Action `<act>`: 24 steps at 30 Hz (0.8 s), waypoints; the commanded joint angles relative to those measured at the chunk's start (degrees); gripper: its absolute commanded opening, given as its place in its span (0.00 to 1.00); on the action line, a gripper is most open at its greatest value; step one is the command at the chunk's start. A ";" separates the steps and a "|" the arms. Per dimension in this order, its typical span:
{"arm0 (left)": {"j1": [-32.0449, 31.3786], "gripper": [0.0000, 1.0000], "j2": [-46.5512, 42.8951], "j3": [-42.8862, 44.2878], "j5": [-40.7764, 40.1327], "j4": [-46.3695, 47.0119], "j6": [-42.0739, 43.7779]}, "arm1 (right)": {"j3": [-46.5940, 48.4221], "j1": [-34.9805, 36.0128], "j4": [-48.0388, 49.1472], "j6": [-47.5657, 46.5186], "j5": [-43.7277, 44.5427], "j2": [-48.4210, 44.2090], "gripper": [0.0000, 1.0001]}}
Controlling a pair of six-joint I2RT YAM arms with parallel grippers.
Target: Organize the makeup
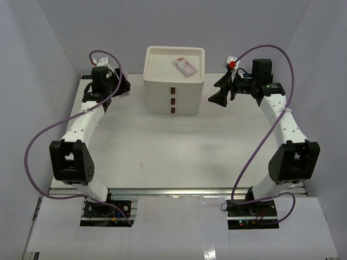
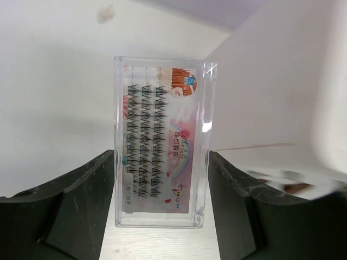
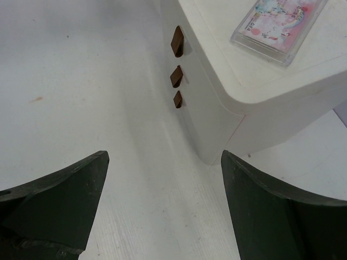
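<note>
A clear packet with pink contents is held in the air above the white table between my left gripper's fingers, which touch its two long edges. In the top view my left gripper is at the back left and hides that packet. A second clear packet lies on top of the white three-drawer box; it also shows in the right wrist view. My right gripper is open and empty, just right of the box, above bare table. Sponges, bottles and sachets are out of view.
The box's three drawers are shut, their red-brown handles facing the near side. White walls enclose the table at the back and both sides. The box's left wall stands close to my left gripper.
</note>
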 commanded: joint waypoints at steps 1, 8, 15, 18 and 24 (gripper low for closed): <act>-1.21 0.24 -8.99 1.27 11.00 5.18 -4.04 | -0.82 -0.18 1.12 0.51 -0.78 -2.19 0.91; -7.98 0.24 -6.10 9.67 12.82 7.35 -5.82 | -0.84 -0.18 1.13 0.68 -0.86 -2.29 0.91; -11.87 0.25 8.94 27.05 11.65 4.39 -4.50 | -3.15 -0.10 1.02 0.09 0.32 -4.51 0.91; -12.71 0.31 14.06 33.81 10.31 1.86 -4.27 | -4.51 -0.18 0.60 -0.94 1.07 -5.79 0.91; -14.45 0.64 18.32 40.75 7.16 -0.75 -4.29 | -6.61 -0.18 -0.32 -2.82 2.79 -8.20 0.90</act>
